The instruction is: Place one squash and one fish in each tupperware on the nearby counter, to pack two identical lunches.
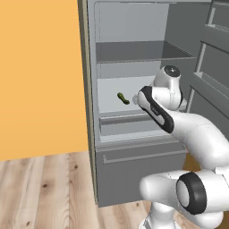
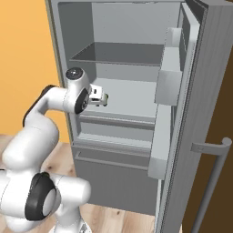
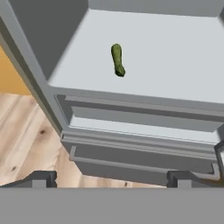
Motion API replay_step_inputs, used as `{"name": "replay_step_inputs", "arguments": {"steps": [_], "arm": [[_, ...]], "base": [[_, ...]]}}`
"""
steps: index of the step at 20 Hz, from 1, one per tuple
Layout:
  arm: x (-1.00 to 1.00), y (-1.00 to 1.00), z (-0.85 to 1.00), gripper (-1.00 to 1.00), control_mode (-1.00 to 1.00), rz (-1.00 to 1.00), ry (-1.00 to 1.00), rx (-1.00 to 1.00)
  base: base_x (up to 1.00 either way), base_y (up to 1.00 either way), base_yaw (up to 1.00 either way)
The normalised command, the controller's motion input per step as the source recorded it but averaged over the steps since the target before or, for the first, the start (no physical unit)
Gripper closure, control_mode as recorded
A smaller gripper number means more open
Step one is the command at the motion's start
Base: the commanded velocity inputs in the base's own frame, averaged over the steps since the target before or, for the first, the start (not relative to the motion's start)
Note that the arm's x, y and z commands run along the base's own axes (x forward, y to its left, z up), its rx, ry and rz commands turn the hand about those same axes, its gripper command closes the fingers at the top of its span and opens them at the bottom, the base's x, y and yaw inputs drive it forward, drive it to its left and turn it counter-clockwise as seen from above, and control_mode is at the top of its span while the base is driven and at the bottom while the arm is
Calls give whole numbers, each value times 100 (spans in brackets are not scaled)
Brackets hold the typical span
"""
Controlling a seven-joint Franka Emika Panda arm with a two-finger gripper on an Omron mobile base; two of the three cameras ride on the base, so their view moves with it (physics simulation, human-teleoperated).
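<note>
A slim dark green squash point(image 1: 123, 98) lies alone on the middle shelf of the open fridge, left of the shelf's middle. The hand view looks down on this squash point(image 3: 117, 60) from in front of the shelf edge. My gripper point(image 3: 113, 178) is open, its two dark fingertips point(image 3: 41, 177) far apart with nothing between them. From the right base view the gripper point(image 2: 98, 98) hovers at shelf height just outside the fridge's front, a short way from the squash. The fish and the tupperware are out of view.
The fridge's upper shelf point(image 2: 118, 54) is bare. Drawers point(image 3: 131, 127) sit below the middle shelf. The open door with its bins point(image 2: 168, 77) and handle point(image 2: 214, 150) stands on the right. An orange wall point(image 1: 40, 76) is on the left, above a wooden floor point(image 1: 44, 188).
</note>
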Motion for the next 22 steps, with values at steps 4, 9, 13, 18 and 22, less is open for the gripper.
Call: {"name": "replay_step_inputs", "arguments": {"steps": [4, 9, 13, 18, 22], "arm": [[41, 0, -18, -100, -100, 0, 0, 0], [38, 0, -27, -100, -100, 0, -1, 0], [41, 0, -36, -100, -100, 0, 0, 0], [44, 0, -29, -100, -100, 0, 0, 0], [45, 0, -19, -100, -100, 0, 0, 0]], "base": [[0, 0, 0], [0, 0, 0], [0, 0, 0], [0, 0, 0], [0, 0, 0]]}}
